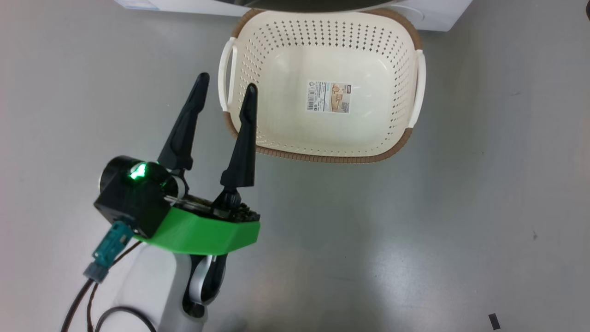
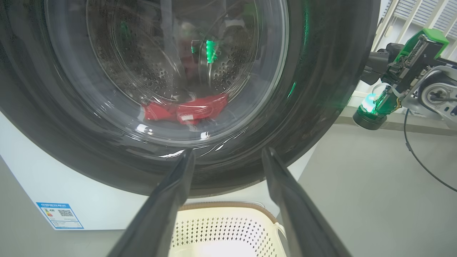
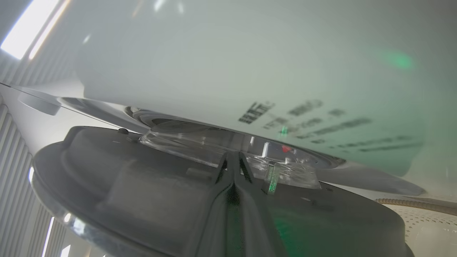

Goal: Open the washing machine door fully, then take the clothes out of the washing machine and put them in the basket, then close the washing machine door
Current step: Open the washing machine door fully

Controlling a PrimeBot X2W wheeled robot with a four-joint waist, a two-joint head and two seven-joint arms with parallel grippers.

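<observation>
One basket [image 1: 322, 159] sits empty on the grey floor [image 1: 415, 230] just before the washing machine [image 2: 107, 203] — two white handles, one label sticker [image 1: 329, 97] inside. The left gripper [image 1: 227, 82] hovers with fingers spread wide, holding nothing. Through the washing machine door [image 2: 321, 107] glass the clothes [image 2: 185, 109] lie as one red clump low in the drum — how many pieces, I cannot tell. The right gripper [image 3: 232, 157], fingers pressed together, points at the gap between door and machine front.

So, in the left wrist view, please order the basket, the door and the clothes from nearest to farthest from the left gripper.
1. Basket, just below the left gripper.
2. Door, ahead, past the basket.
3. Clothes, inside, behind the door.
</observation>
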